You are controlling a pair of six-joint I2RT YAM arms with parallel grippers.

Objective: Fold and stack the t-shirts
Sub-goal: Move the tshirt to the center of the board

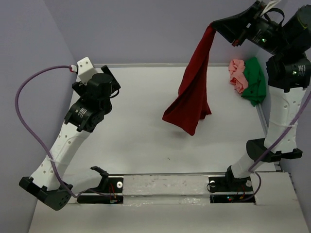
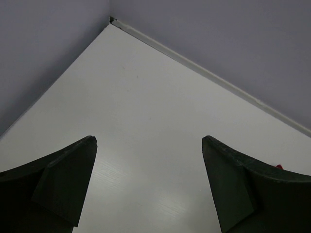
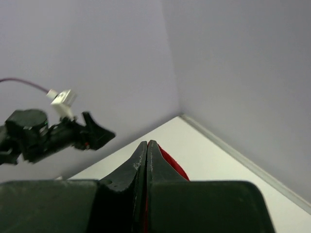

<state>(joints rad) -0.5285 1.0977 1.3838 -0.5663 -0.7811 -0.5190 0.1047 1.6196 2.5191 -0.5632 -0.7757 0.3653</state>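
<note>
Surface: a white, matt table (image 1: 136, 121). A pale trim (image 2: 194, 63) runs along its far edge where it meets the grey-violet walls.
Beneath the left claw (image 2: 148, 187): bare tabletop, reaching up to the far left corner.
Below and to the right of the right claw (image 1: 214, 26): a crumpled pink t-shirt (image 1: 237, 75) at the table's far right edge. A bunched green t-shirt (image 1: 255, 82) touches it on the side away from the claw.
Straight below the right claw: the dark red t-shirt (image 1: 192, 97) hangs down. Whether its lowest tip touches the table cannot be told.
Mark: a small dark speck (image 1: 168, 158) on the tabletop, nearer the arm bases than either claw.
Near edge: a shiny strip (image 1: 165, 187) carries both arm bases, well behind both claws.
</note>
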